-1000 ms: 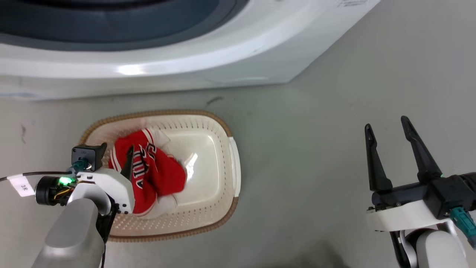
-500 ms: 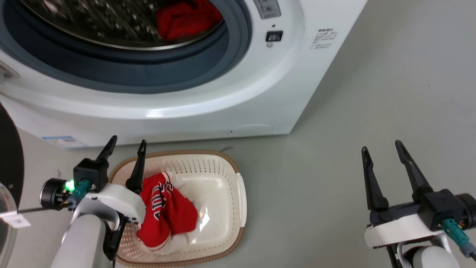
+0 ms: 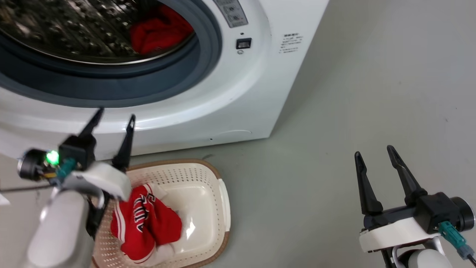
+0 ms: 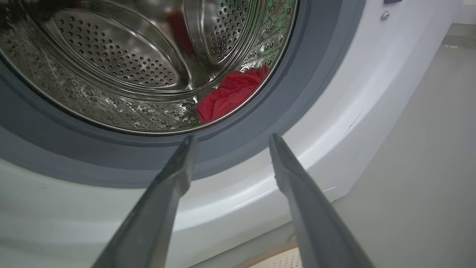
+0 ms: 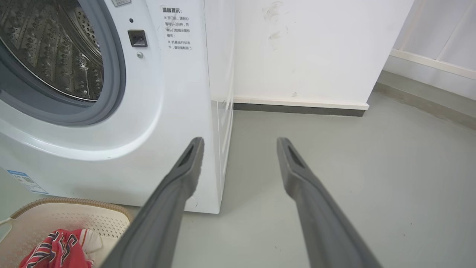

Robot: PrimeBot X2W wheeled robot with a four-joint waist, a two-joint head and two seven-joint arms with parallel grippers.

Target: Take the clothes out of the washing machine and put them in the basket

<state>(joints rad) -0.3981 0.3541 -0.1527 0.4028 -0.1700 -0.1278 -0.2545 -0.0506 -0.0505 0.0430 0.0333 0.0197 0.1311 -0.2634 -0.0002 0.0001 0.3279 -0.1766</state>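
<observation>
The white washing machine (image 3: 238, 89) stands open, and plain red cloth (image 3: 158, 29) lies at the drum's lower right; the same cloth (image 4: 230, 93) shows in the left wrist view. A red jersey (image 3: 145, 223) with white trim lies in the cream basket (image 3: 208, 175) on the floor in front of the machine. My left gripper (image 3: 114, 115) is open and empty, raised above the basket's left end, its fingers pointing at the grey door ring. My right gripper (image 3: 373, 156) hangs open and empty over bare floor at the lower right. The jersey (image 5: 59, 249) and basket (image 5: 74, 219) also appear in the right wrist view.
A white wall (image 5: 316, 48) with a dark skirting strip runs behind and to the right of the machine. Grey floor (image 3: 353, 104) stretches to the right of the machine and basket.
The head camera has tilted up, bringing the drum and the red cloth into view. My left gripper has risen out of the basket, open, leaving the jersey there. The right gripper has risen a little.
</observation>
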